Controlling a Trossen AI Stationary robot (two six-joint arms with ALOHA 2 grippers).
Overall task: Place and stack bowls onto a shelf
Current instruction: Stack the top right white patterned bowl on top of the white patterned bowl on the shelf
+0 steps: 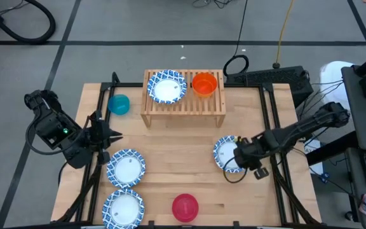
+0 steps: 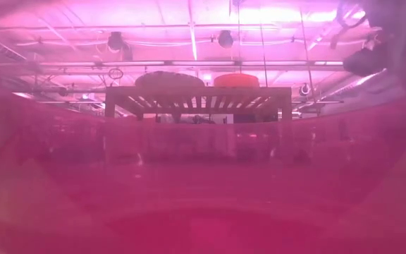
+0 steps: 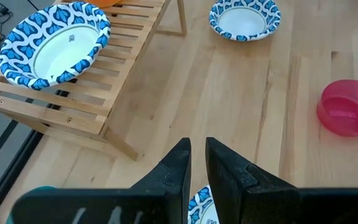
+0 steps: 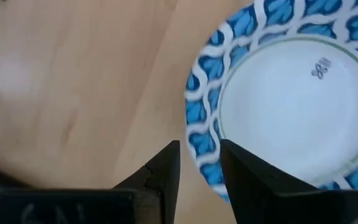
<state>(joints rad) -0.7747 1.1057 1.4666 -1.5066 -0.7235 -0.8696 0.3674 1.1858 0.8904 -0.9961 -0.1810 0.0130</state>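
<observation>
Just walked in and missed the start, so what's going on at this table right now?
A two-armed robot is putting bowls on a small wooden shelf. One blue-patterned bowl and the orange bowl already sit on top. The right hand is low at the rim of another blue-patterned bowl, fingers apart, nothing lifted yet. The left hand waits empty near two more patterned bowls. The teal bowl and red bowl remain on the table.

Bowls: four with blue-patterned rims and white centres (image 1: 166, 87) (image 1: 126, 168) (image 1: 123, 208) (image 1: 224, 152); one orange (image 1: 204, 84), one teal (image 1: 119, 104), one red (image 1: 185, 207). Shelf (image 1: 216, 105) and table (image 1: 176, 152) were light wood; the arms were dark.
</observation>
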